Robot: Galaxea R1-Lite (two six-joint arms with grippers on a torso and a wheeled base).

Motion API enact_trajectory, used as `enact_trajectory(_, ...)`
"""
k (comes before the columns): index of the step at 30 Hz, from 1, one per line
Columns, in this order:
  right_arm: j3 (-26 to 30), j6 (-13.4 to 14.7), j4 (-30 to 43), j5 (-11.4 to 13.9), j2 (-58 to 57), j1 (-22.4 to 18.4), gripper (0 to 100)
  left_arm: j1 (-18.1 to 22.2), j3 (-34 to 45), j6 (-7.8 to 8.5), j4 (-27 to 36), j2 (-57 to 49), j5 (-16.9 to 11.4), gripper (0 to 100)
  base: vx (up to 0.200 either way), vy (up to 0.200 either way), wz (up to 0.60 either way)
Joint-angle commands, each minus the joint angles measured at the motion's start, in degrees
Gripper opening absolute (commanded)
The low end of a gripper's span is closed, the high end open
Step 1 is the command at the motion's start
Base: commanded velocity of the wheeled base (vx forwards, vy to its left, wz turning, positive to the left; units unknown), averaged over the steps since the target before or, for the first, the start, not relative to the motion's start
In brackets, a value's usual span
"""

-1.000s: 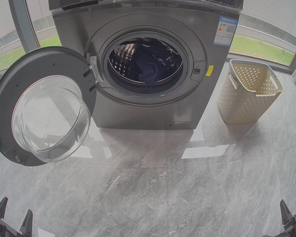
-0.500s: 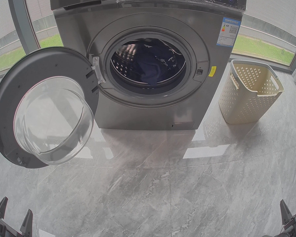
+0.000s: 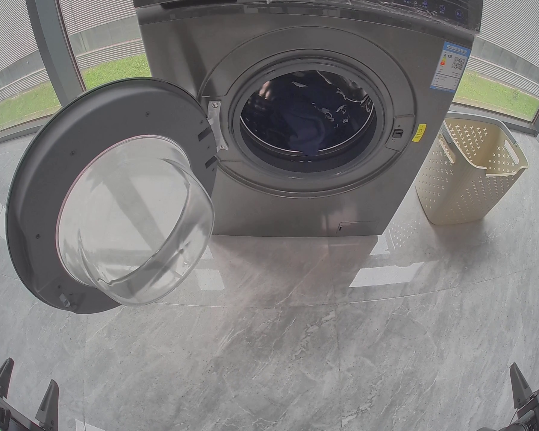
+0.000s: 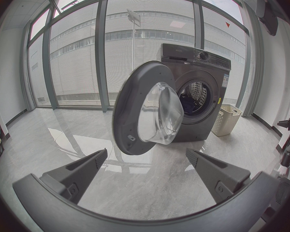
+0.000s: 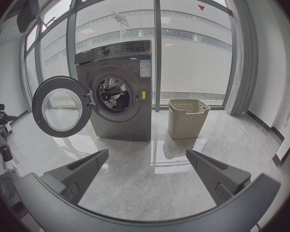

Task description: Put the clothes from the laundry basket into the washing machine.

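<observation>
Left claw (image 4: pixel 145 152): spread wide with nothing in it, it hung low over the floor (image 3: pixel 317 342) on the robot's left, well apart from the machine.
Right claw (image 5: pixel 147 153): likewise wide and holding nothing, it hung low on the robot's right, well apart from the basket.
Floor: glossy grey marbled tiles carried pale reflections of the window light in front of the machine.
Door (image 3: pixel 54 169): it stood swung fully open toward the robot's left, hinged at the left edge of the opening. It was a grey ring around a clear domed glass (image 3: pixel 132 222).
Washing machine (image 3: pixel 281 211): a grey front loader stood on the floor and faced the robot. Clear film lay over its control panel, and a label (image 3: pixel 450 67) sat on the upper right of its front.
Clothes (image 3: pixel 308 121): dark blue garments lay inside the drum (image 5: pixel 107 87) and showed through the open port.
Laundry basket (image 3: pixel 461 193): a cream perforated basket with handle slots stood upright on the floor just beside the machine's right side.
Windows (image 3: pixel 102 19): tall panes in dark frames rose behind the machine, with grass beyond them.
</observation>
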Motion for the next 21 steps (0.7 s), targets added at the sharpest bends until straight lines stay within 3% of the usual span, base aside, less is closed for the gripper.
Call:
enact_trajectory(1, 0.6, 0.0, 0.0, 0.1, -0.7, 0.0, 100, 0.0, 0.8, -0.04, -0.1, -0.5, 0.1, 100, 0.0, 0.0, 0.0)
enact_trajectory(13, 0.6, 0.0, 0.0, 0.0, -0.7, 0.0, 100, 0.1, 0.8, -0.04, 0.0, -0.5, 0.3, 100, 0.0, 0.0, 0.0)
enact_trajectory(21, 0.6, 0.0, 0.0, 0.1, -0.7, 0.0, 100, 0.0, 0.8, 0.22, -0.1, -0.5, 0.3, 100, 0.0, 0.2, 0.0)
